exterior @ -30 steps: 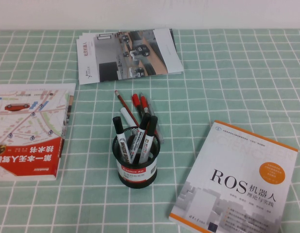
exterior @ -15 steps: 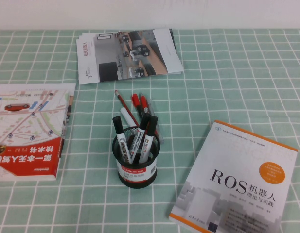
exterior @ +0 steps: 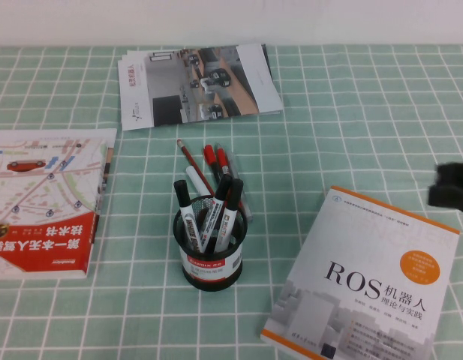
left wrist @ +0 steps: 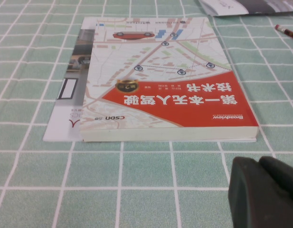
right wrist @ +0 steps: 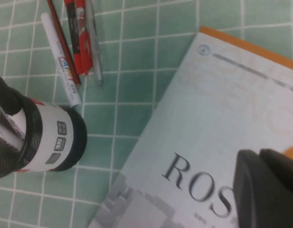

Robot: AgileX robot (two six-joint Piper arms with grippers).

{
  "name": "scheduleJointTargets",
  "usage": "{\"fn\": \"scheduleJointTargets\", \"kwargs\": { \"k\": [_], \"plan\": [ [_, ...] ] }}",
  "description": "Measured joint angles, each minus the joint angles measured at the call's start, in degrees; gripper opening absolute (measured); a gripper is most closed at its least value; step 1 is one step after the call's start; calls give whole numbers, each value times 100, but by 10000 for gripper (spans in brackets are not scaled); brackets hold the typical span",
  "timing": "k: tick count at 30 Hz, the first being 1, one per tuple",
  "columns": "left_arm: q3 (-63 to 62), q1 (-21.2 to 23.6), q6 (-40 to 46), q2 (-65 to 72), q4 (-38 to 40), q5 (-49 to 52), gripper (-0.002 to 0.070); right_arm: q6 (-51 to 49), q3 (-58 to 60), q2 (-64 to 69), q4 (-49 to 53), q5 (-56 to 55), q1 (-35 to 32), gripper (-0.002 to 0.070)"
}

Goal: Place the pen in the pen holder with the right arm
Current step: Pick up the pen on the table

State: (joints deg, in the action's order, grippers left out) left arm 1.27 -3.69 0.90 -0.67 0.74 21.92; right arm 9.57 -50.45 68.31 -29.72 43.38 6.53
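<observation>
Task not started. Pen point(exterior: 243, 196) lies on counter point(exterior: 351, 112), just behind pen holder point(exterior: 210, 241). Right tool point(exterior: 450, 187) at right edge, over book point(exterior: 366, 281), grip state indeterminate. Left tool point(left wrist: 265, 192) parked near left, state indeterminate.

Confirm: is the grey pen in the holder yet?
Out. The pen lies on the cloth behind the pen holder; right gripper is off to the side.

The pen point(exterior: 242, 196), slim and grey-clear, lies flat on the worktop just behind the pen holder point(exterior: 211, 244), on its right side. The pen holder, a black mesh cup with a red-and-white label, stands upright holding black-capped markers. The right arm point(exterior: 450, 187) shows well right of the pen holder.
</observation>
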Motion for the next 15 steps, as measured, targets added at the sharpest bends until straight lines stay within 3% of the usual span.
{"fn": "scheduleJointTargets", "kwargs": {
  "k": [9,15],
  "plan": [
    [0,0,0,0,0,0,-4,-1130,-1943,1984,1365,305,1315,-19],
    [0,0,0,0,0,0,-4,-1388,-3401,3175,1680,715,1811,-19]
  ]
}}
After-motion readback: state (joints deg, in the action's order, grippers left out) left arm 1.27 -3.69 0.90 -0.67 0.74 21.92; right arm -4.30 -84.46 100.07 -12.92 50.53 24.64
